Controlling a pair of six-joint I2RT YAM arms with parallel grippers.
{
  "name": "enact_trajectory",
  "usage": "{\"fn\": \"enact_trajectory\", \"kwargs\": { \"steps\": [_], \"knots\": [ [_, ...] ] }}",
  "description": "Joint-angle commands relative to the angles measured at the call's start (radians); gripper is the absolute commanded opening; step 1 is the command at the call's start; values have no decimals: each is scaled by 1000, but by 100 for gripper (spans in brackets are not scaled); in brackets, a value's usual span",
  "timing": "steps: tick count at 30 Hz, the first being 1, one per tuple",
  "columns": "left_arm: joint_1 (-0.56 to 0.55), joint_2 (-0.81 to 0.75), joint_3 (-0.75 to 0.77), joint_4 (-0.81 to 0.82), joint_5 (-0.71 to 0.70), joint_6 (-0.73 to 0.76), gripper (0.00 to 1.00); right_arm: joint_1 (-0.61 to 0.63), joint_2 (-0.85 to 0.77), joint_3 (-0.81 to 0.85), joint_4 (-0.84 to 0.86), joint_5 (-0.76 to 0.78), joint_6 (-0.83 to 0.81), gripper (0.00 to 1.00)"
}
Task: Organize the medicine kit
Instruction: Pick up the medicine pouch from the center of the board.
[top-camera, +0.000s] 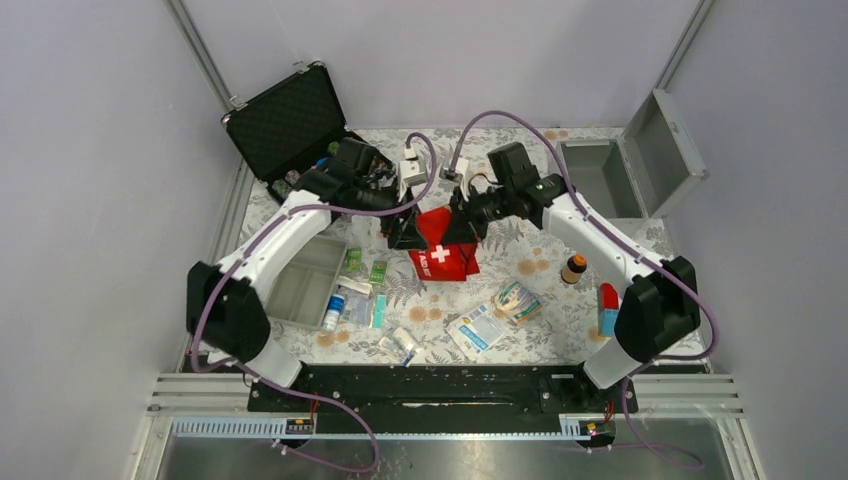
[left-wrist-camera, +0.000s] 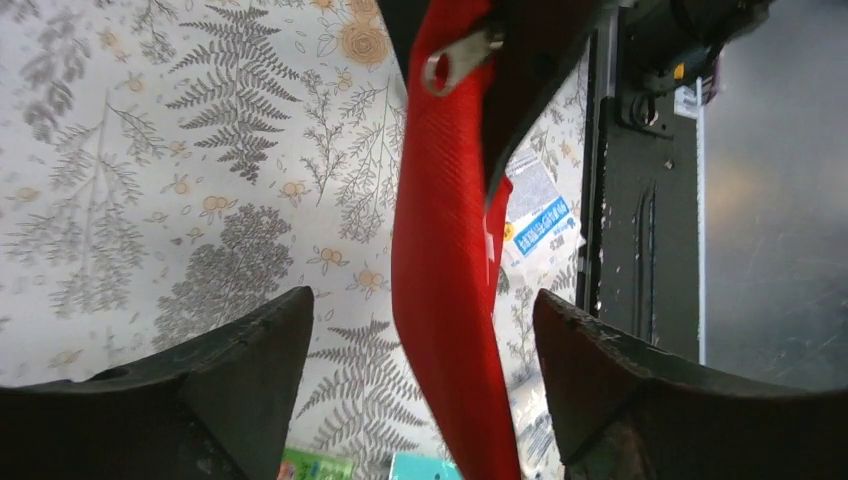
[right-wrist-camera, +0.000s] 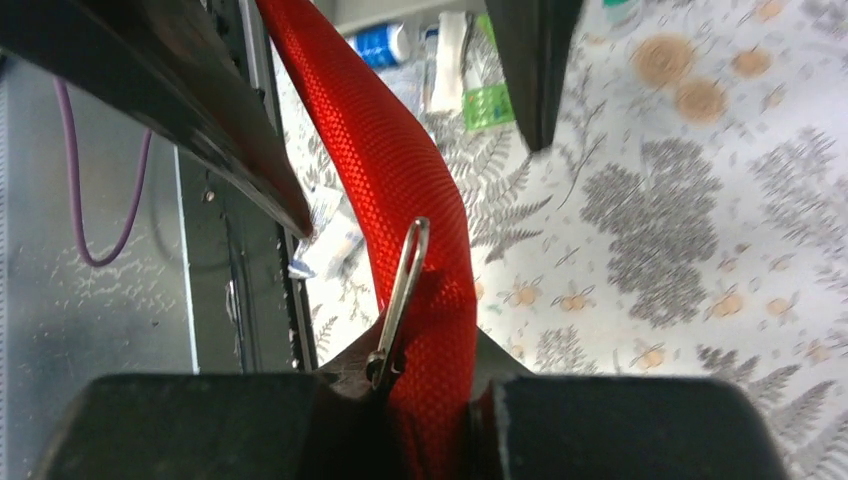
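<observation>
The medicine kit (top-camera: 598, 176), a silver-grey metal box, stands at the back right with its hinged lid open. A red first-aid pouch (top-camera: 440, 255) with a white cross hangs lifted at the table's centre. My right gripper (top-camera: 464, 222) is shut on the pouch's upper right edge. In the right wrist view the gripper (right-wrist-camera: 425, 372) pinches the red fabric (right-wrist-camera: 390, 160) beside the metal zipper pull (right-wrist-camera: 402, 290). My left gripper (top-camera: 405, 234) is open at the pouch's left side. In the left wrist view its fingers (left-wrist-camera: 240, 370) stand apart either side of the red edge (left-wrist-camera: 440, 250), not touching it.
A black foam-lined case (top-camera: 285, 120) lies open at the back left. A grey tray (top-camera: 305, 280) sits left of centre. Loose items lie near the front: a blue-white bottle (top-camera: 334, 310), green packets (top-camera: 353, 260), sachets (top-camera: 478, 328), a brown bottle (top-camera: 573, 268), a red-blue tube (top-camera: 608, 308).
</observation>
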Motion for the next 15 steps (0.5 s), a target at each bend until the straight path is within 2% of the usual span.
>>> {"fn": "enact_trajectory", "kwargs": {
  "steps": [1,5,8,11,12,14,15],
  "knots": [
    [6,124,56,143,100,-186,76,16,89,203,-116,-10,-57,0],
    [-6,243,258,159,182,-277,69,43,177,377,-318,49,-165,0],
    [-12,319,372,199,229,-356,49,43,224,462,-385,47,-151,0],
    [-9,346,390,254,279,-457,19,43,228,496,-390,47,-138,1],
    [-8,339,378,256,286,-459,12,43,224,502,-386,51,-137,3],
    [-4,309,335,269,280,-451,1,43,214,515,-384,73,-160,20],
    [-2,289,307,300,270,-476,0,42,212,526,-387,96,-165,31]
  ]
}}
